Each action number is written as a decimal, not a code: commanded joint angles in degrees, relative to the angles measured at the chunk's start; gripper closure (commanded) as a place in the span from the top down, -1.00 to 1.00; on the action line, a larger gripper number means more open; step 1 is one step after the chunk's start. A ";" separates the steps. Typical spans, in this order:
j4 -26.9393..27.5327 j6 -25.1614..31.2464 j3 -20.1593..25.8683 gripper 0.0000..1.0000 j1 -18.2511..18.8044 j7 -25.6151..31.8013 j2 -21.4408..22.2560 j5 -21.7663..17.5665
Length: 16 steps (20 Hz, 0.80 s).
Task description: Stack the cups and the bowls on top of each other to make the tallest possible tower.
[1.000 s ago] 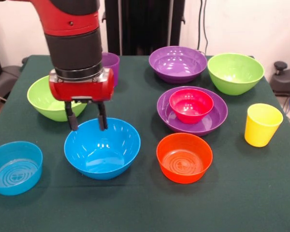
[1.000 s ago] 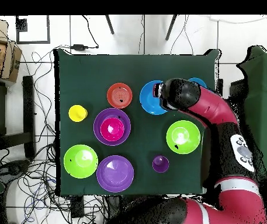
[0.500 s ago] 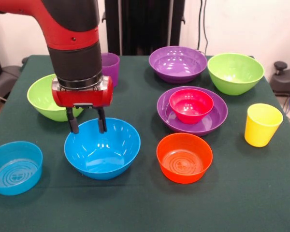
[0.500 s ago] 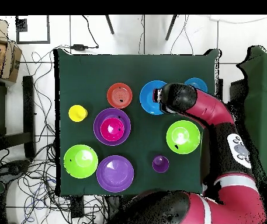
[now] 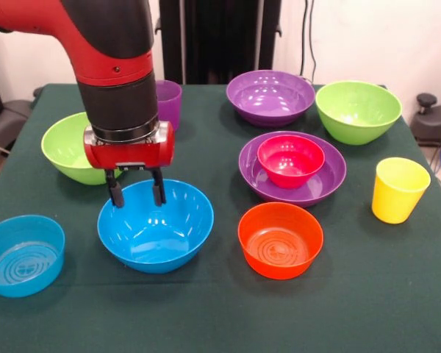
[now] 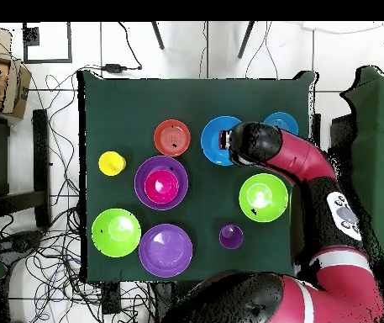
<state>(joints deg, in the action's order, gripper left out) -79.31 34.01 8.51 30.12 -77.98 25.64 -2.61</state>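
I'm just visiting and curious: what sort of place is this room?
Probably a robotics lab or test room. A red and black robot arm works at a green-clothed table of plastic bowls, and loose cables trail over the white floor around it.

Bright even indoor light, soft shadows under the bowls (image 5: pixel 155 224), small glare spots on glossy plastic, focus sharp

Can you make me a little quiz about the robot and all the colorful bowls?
1. True or false: the red-pink bowl sits inside a purple bowl.
2. Which bowl's rim is the gripper at? A) orange bowl B) large blue bowl C) lime green bowl
3. What color is the cup standing alone beside the tower?

Key: 1 true. 2 B, with open fingers on either side of the rim. 3 yellow.
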 commanded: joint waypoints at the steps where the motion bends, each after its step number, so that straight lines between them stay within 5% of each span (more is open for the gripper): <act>1: -5.05 1.28 5.46 1.00 2.02 4.52 2.60 -4.65; 16: -1.67 1.85 6.30 1.00 2.44 5.12 0.04 -5.71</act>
<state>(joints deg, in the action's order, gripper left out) -80.89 34.02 8.87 32.80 -77.98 27.74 -3.09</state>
